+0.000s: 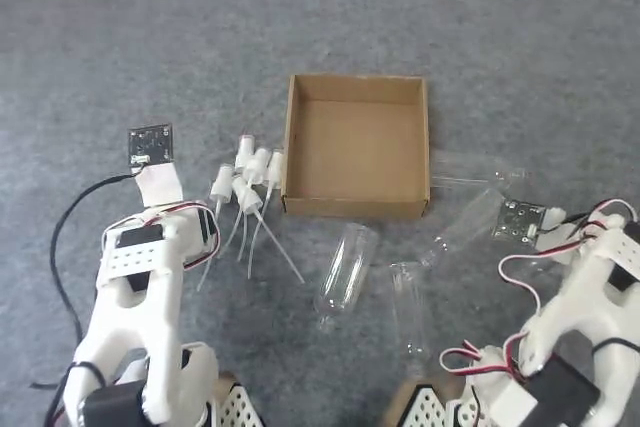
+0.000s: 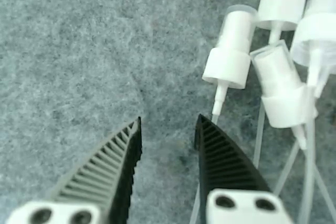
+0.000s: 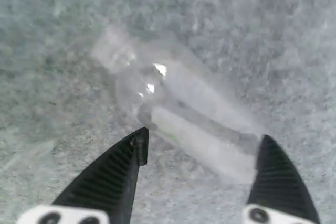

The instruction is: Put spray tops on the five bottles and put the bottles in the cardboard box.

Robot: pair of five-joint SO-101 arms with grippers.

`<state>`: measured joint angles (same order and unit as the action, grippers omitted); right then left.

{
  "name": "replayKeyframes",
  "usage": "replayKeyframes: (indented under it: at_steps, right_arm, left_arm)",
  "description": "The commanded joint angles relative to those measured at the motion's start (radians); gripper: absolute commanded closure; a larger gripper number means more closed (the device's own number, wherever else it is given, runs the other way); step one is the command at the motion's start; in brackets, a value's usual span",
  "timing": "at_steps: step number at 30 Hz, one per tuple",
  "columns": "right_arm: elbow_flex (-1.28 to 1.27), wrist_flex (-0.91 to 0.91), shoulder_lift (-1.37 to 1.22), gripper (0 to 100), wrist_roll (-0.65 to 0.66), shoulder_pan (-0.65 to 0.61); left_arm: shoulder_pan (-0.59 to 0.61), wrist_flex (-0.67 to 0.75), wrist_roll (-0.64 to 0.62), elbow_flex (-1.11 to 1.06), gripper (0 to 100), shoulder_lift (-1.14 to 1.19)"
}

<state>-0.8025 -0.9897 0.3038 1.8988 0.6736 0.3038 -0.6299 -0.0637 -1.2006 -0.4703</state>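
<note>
Left fingers [image 2: 223,156] apart beside spray tops [image 2: 231,56] by cardboard box [image 1: 355,207] | right fingers [image 3: 121,174] spread over bottle [image 3: 189,114]

Spray tops [image 1: 247,179] are white, bottles [image 1: 347,269] clear, box [image 1: 357,208] brown, carpet [image 1: 150,57] grey.
</note>
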Motion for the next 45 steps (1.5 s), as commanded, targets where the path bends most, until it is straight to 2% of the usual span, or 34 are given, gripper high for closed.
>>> replayKeyframes:
  at_steps: [1,3,7,12,17,23,28,31,35,37,40,45]
  right_arm:
    - [-0.014,0.002,0.045,83.6,0.025,0.004]
    - [-0.015,-0.001,0.045,89.3,-0.026,0.004]
    - [-0.009,-0.001,0.047,95.8,-0.292,0.002]
    - [0.025,-0.068,0.045,96.0,-0.565,0.033]
    - [0.086,-0.262,0.038,96.0,-0.767,0.048]
    - [0.120,-0.392,0.045,95.5,-0.944,-0.038]
    - [0.232,-0.460,0.045,83.8,-1.030,-0.097]
    - [0.327,-0.512,0.045,78.6,-1.039,-0.130]
    - [0.503,-0.568,0.045,77.9,-1.031,-0.163]
    - [0.555,-0.568,0.045,78.2,-0.979,-0.179]
    - [0.569,-0.570,0.041,78.3,-0.865,-0.216]
    - [0.529,-0.575,0.045,78.3,-0.850,-0.228]
  left_arm:
    - [-0.005,0.018,0.005,0.008,85,-0.037]
    - [-0.005,0.018,0.005,0.008,85,-0.037]
    - [-0.005,0.018,0.005,0.008,85,-0.037]
    - [-0.005,0.018,0.005,0.008,85,-0.037]
    - [-0.005,0.018,0.005,0.008,85,-0.037]
    - [-0.005,0.018,0.005,0.008,85,-0.037]
    - [-0.005,0.017,0.005,0.008,85,-0.037]
    - [-0.005,0.017,0.005,0.008,85,-0.037]
    - [-0.005,0.017,0.005,0.008,85,-0.037]
    - [-0.005,0.017,0.005,0.008,85,-0.037]
    - [-0.005,0.017,0.005,0.008,85,-0.037]
    - [-0.005,0.018,0.005,0.008,85,-0.037]
